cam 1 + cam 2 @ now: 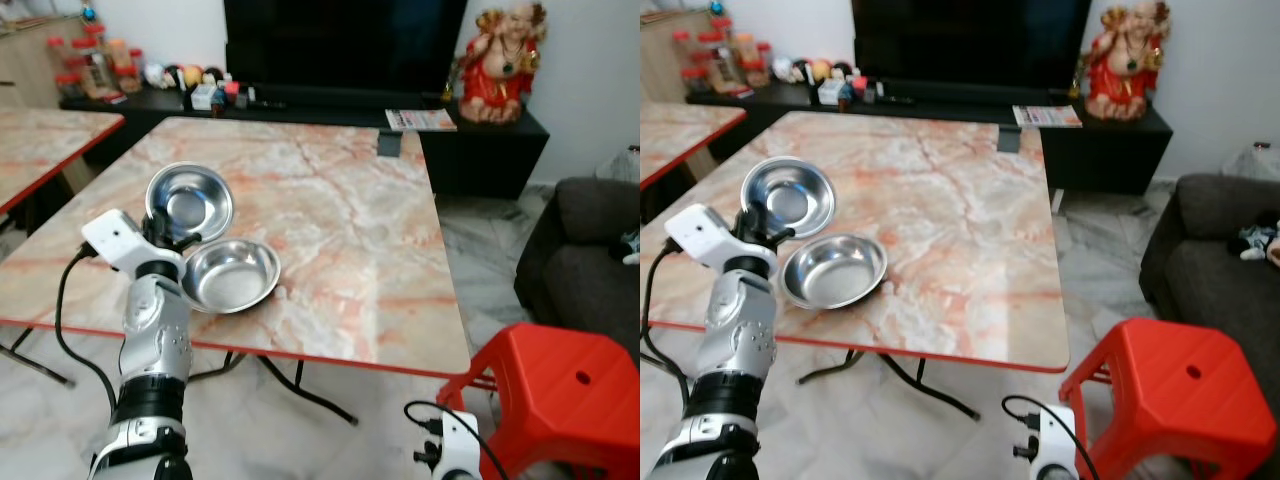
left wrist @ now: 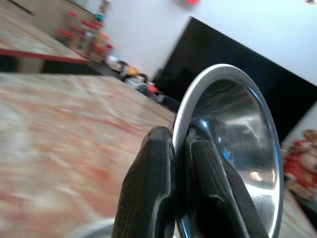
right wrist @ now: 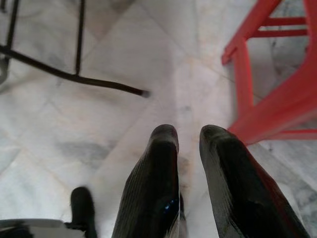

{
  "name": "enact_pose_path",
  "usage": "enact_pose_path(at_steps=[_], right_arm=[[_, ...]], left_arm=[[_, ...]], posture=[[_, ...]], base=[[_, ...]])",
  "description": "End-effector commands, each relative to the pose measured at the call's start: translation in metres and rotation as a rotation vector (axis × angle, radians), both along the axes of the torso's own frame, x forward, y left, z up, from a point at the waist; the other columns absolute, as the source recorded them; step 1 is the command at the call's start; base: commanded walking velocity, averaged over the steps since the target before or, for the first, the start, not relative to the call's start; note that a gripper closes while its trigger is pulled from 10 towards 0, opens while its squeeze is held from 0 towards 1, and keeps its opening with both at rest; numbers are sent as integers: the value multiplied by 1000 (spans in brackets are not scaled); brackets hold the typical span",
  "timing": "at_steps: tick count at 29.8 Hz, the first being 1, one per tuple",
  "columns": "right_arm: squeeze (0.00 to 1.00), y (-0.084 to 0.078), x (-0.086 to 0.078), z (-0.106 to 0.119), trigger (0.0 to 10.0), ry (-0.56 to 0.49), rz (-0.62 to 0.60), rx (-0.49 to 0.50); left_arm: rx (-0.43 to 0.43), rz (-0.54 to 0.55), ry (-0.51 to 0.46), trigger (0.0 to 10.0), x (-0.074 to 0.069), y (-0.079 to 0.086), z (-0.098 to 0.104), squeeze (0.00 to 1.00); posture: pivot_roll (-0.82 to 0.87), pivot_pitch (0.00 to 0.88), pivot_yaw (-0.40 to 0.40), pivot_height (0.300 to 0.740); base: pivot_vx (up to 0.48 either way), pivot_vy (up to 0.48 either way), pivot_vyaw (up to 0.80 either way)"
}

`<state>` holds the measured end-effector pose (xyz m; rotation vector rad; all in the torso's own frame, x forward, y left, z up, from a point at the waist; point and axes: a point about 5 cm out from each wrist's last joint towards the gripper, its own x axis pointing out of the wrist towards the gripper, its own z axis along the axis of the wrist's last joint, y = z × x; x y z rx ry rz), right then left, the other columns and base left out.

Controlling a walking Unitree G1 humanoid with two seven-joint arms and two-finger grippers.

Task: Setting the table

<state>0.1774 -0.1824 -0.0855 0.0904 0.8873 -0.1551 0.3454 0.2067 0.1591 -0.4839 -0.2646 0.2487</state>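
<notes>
Steel bowls: two. One (image 1: 231,275) rests on the bench near its front edge, open side up, nothing inside. The other (image 1: 189,201) is tilted up on its rim at about 10 o'clock of the first, raised off the surface, its inside also bare; their rims look close, though I cannot tell whether they touch.
Bench: pink-and-cream marble top (image 1: 330,220) with a red edge, on black metal legs. A second bench (image 1: 45,140) of the same pattern stands at 9 o'clock.
Room: pale marble floor (image 3: 148,64); a red plastic stool (image 1: 555,395) at 4 o'clock; a grey sofa (image 1: 580,260) at 3 o'clock; a black TV (image 1: 345,45) on a low black cabinet at 12 o'clock, with a red-and-gold figurine (image 1: 505,60) at 1 o'clock and jars at 11 o'clock.
Left end effector (image 2: 178,148): fingers pinched together on the rim of the tilted bowl.
Right end effector (image 3: 190,136): hanging low over the floor beside the stool, fingers a narrow gap apart, gripping nothing.
</notes>
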Motion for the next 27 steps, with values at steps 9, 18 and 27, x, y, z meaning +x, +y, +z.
enact_pose_path(at_steps=[9,18,27], right_arm=[[0,-6,1,1,10000,-7,-6,-14],[0,-7,1,1,10000,-5,-6,-16],[0,-3,0,0,10000,2,17,-13]], left_arm=[[19,-31,-14,10000,-1,-7,3,0],[6,-150,148,10000,-16,-10,-19,0],[-53,-110,196,10000,-20,3,-12,0]], posture=[[26,0,-19,740],[27,0,-18,740],[53,0,-30,740]], base=[[139,0,0],[0,0,0],[0,0,0]])
